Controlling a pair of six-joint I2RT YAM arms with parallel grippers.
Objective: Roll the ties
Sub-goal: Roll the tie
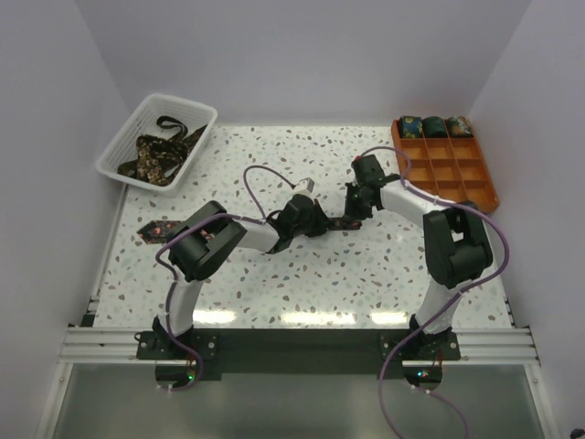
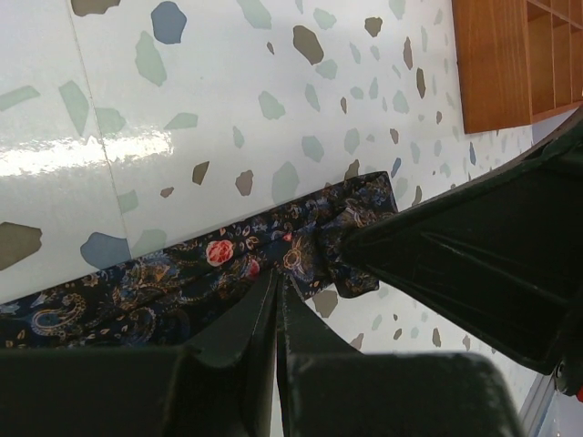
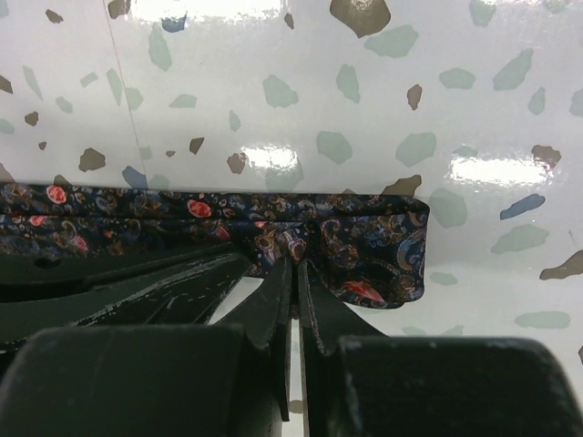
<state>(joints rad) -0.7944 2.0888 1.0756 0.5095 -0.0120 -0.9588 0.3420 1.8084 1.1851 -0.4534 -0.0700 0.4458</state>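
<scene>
Left gripper (image 2: 276, 289) is pinched shut on the tie (image 2: 173, 287) lying flat across the table (image 1: 302, 283). I see the right gripper (image 3: 296, 273) clamped narrow on its folded end, just beside. Far left, the basket (image 1: 117, 155) holds loose ties (image 1: 157, 155); far right, the tray (image 1: 489, 187) holds three rolls (image 1: 434, 125).

Right gripper (image 3: 296, 262): fingers (image 3: 273, 300) pressed together on the near edge of the paisley tie (image 3: 383, 238), lying across the speckled table (image 3: 364, 91).
</scene>
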